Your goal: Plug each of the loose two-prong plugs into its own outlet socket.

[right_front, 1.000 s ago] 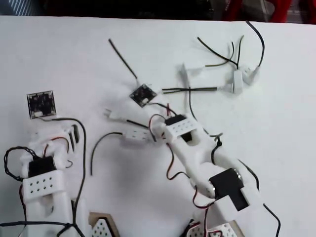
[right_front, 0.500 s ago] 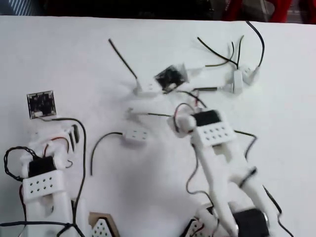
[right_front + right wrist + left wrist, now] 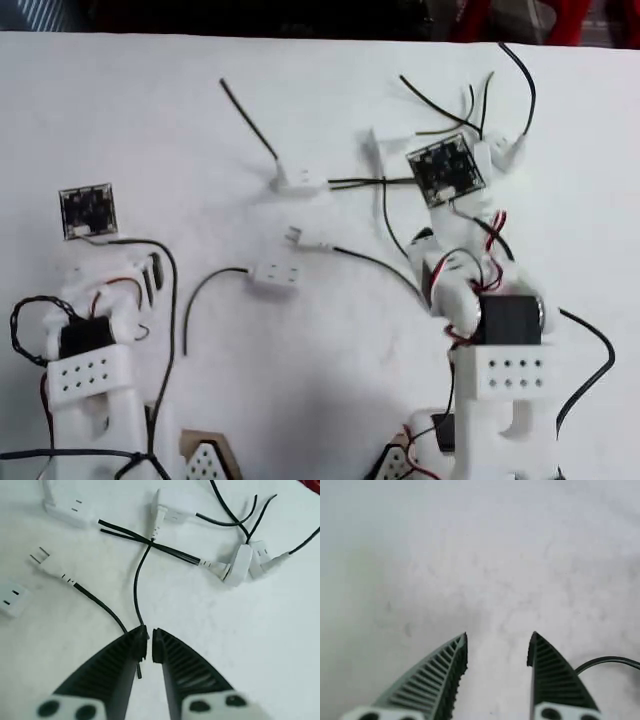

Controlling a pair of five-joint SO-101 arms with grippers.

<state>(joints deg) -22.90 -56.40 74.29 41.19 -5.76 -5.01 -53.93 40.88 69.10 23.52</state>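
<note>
White tabletop (image 3: 150, 100) under both arms.

Lower left of the high view: white left arm (image 3: 85, 375), sitting at the near edge. Left gripper (image 3: 497, 650) with ribbed grey-green fingers (image 3: 445, 675) set well apart over bare table. Thin black cable (image 3: 610, 661) curving in at the lower right of the left wrist view.

Lower right of the high view: white right arm (image 3: 500, 375), stretched toward the frame's upper right. Right gripper (image 3: 148, 641) with black ribbed fingers (image 3: 115, 670) drawn almost together, table showing through a thin slit at the tips. Two black cords (image 3: 135, 595) running up to one fingertip and under it. Cannot tell whether either is pinched.

Middle of the high view: loose white two-prong plug (image 3: 303, 238), lying flat, prongs pointing left, apart from every socket. Just below and left of it: small white two-slot socket block (image 3: 275, 275), its black lead curling down and left. Above the plug: second white socket block (image 3: 300, 182), slots bare, black lead slanting to the upper left.

Right of upper centre: white socket block with a white plug (image 3: 375, 145) seated in it. Upper right: two white connector bodies (image 3: 485, 160) side by side and touching, among black leads. Cannot tell whether mated.
</note>
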